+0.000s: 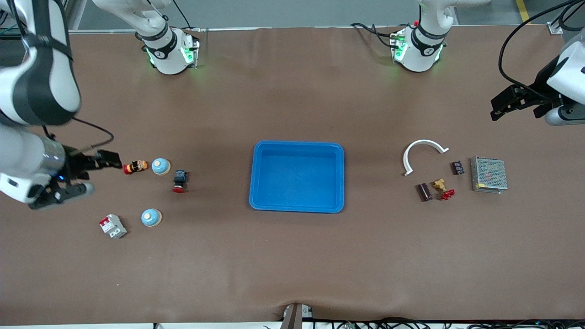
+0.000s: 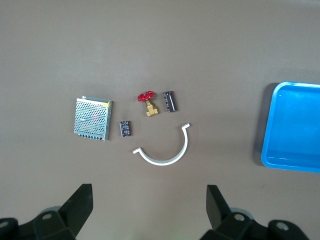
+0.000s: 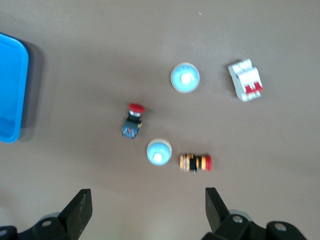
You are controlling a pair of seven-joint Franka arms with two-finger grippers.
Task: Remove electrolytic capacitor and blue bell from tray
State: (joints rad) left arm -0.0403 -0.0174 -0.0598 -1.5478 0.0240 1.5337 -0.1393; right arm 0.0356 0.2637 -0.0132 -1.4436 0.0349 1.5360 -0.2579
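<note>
Both grippers hang empty with fingers spread. Front view: the right gripper (image 1: 98, 161) is over the table (image 1: 292, 256) at the right arm's end, beside two blue bells (image 1: 161, 166) (image 1: 151, 217); the left gripper (image 1: 502, 105) is over the left arm's end, both arms cut off by the frame edge. The blue tray (image 1: 297, 177) sits mid-table on brown matting. Left wrist view: the dark capacitor (image 2: 170, 100) lies beside a red-handled valve (image 2: 148, 103); only the fingertips (image 2: 80, 200) show. Right wrist view: one bell (image 3: 185, 78) lies near a white breaker (image 3: 245, 80); the tray (image 3: 11, 90) is cut off.
</note>
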